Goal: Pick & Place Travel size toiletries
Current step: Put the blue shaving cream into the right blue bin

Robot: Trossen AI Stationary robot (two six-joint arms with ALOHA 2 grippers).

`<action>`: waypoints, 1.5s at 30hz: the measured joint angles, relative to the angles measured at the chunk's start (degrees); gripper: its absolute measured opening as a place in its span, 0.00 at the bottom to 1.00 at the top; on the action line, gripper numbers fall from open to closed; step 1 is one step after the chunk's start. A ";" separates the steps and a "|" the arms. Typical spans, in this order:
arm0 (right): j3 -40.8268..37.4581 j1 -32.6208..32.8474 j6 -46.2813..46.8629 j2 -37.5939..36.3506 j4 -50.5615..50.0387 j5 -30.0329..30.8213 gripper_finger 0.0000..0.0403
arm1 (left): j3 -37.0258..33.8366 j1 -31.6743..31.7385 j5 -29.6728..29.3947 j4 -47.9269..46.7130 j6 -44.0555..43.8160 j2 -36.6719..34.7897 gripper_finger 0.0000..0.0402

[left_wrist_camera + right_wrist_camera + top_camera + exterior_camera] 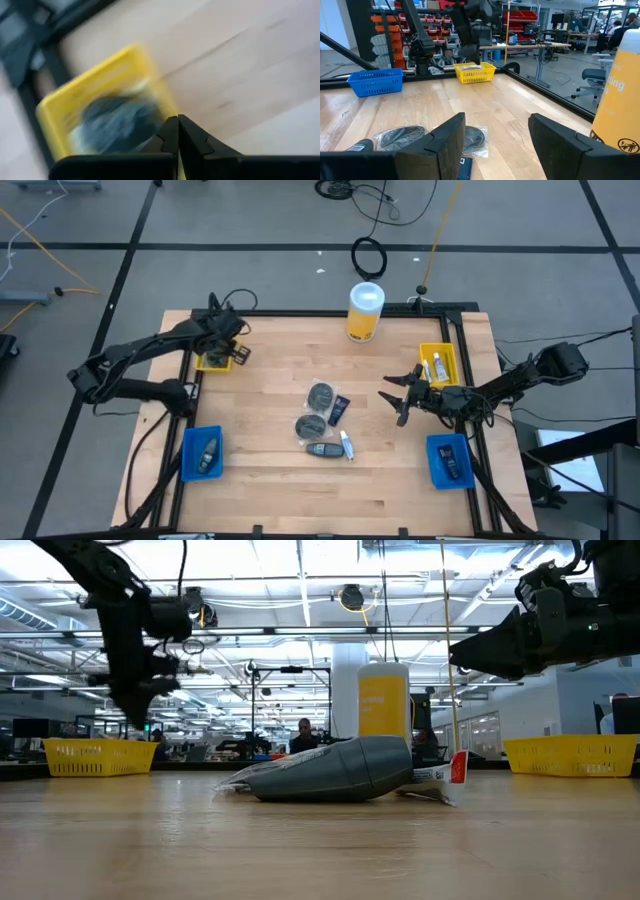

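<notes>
From above: four small baskets stand at the corners of the counter [250, 480]. The yellow basket on the left [213, 360] has the left pincer [236, 345] directly over it. The yellow basket on the right [438, 365] holds white tubes. The left blue basket holds a dark bottle, the right one a dark tube. Sorting looks well under way. Five items remain mid-counter: two wrapped discs [322, 395], a blue sachet [339, 410], a dark bottle [322, 449] and a white tube [347, 446].

From counter level: the remaining bottle [340, 770] lies on its side in front of the big yellow container [383, 700].

Left wrist view: the fingers are pressed together and empty, above a dark wrapped item [117, 125] in the yellow basket.

Right wrist view: the right pincer [495, 145] is partly open and empty, near the discs [400, 136], probably its next pick.
</notes>
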 joint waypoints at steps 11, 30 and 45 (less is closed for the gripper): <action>0.02 0.07 0.17 0.00 -1.59 -0.45 0.52 | -3.31 -24.95 1.65 35.15 -0.18 0.81 0.01; 16.40 0.07 -0.49 13.80 -22.94 -17.93 0.52 | -9.16 -50.47 -1.49 86.78 2.44 28.31 0.03; 34.49 -8.59 -15.34 35.39 -31.55 -33.08 0.76 | -9.11 -48.92 -7.44 90.57 2.71 33.92 0.05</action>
